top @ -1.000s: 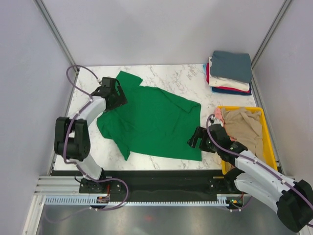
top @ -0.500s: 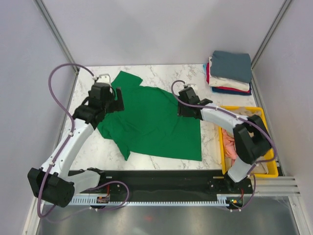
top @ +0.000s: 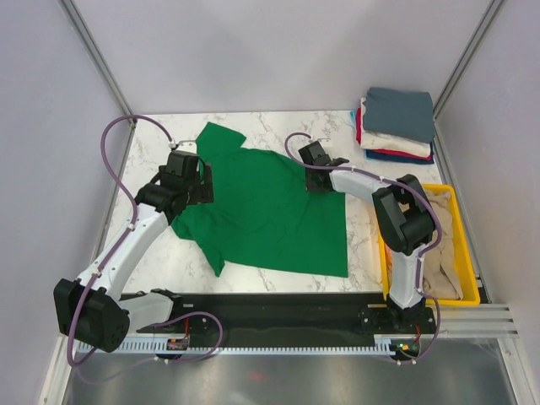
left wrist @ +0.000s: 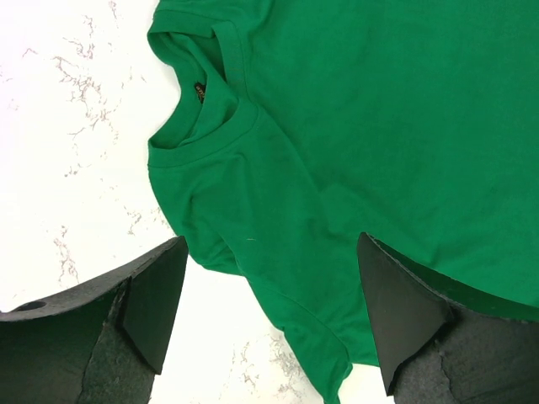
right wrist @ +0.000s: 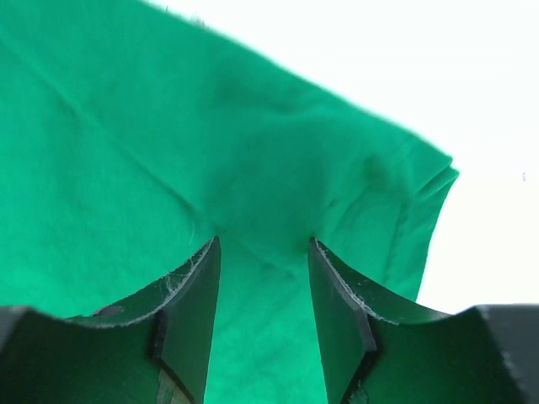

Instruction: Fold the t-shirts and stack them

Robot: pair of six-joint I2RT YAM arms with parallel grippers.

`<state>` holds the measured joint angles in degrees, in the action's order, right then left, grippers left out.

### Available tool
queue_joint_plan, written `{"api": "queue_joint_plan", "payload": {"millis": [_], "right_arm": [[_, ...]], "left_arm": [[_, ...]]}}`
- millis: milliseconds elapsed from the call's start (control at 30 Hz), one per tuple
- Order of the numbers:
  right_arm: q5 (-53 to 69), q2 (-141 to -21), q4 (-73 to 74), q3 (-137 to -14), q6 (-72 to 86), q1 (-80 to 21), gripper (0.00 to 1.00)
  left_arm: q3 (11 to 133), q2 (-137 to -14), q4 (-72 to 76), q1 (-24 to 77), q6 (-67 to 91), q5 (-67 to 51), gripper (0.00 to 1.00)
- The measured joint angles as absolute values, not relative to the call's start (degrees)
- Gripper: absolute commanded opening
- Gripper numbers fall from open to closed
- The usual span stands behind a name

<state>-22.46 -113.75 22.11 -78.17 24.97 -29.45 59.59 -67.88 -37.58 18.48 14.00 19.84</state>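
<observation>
A bright green t-shirt (top: 270,211) lies spread flat on the marble table. In the left wrist view its collar (left wrist: 202,97) is ahead of the fingers and a sleeve edge (left wrist: 316,337) is between them. My left gripper (top: 196,184) hovers over the shirt's left edge near the collar, jaws wide open (left wrist: 269,311) and empty. My right gripper (top: 314,179) is at the shirt's far right corner. Its fingers (right wrist: 189,303) press down on the green cloth (right wrist: 253,126) with a gap between them (right wrist: 261,244). A stack of folded t-shirts (top: 396,125), slate blue on top, sits at the back right.
A yellow bin (top: 467,253) at the right edge holds a crumpled beige t-shirt (top: 440,232). Grey walls enclose the table on the left, back and right. The right arm's elbow stands beside the bin.
My right arm swung from the shirt's near right corner by the bin to its far right corner and lowered onto the cloth. My left gripper shifted slightly near the collar.
</observation>
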Motion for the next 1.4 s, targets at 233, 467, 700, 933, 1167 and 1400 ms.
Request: {"api": "queue_joint_plan", "payload": {"millis": [233,467,700,933,1167,1400], "right_arm": [[-23.16,-115.28,22.24,-80.07,24.01,-27.86,0.48],[-23.22,-116.79,22.35,-80.49,23.18,-27.2,0.19],[-23.92,-117.01,22.44,-80.53,23.0,-27.2,0.05],[-24.73,-116.97,25.63,-84.01,22.17,-26.63,0.07],[-23.83,-119.2,28.32,-96.03,21.15,-21.82,0.11],[-18.17,-134.47,31.99,-116.68,21.76,-13.5,0.8]], "left_arm": [[59.59,-67.83,-37.58,18.48,13.96,19.35,0.88],[59.59,-67.79,-37.58,18.48,13.87,18.98,0.88],[59.59,-67.79,-37.58,18.48,13.61,18.94,0.87],[59.59,-67.79,-37.58,18.48,13.47,18.92,0.87],[59.59,-67.81,-37.6,18.48,13.37,18.92,0.87],[59.59,-67.9,-37.6,18.48,13.08,18.81,0.87]]}}
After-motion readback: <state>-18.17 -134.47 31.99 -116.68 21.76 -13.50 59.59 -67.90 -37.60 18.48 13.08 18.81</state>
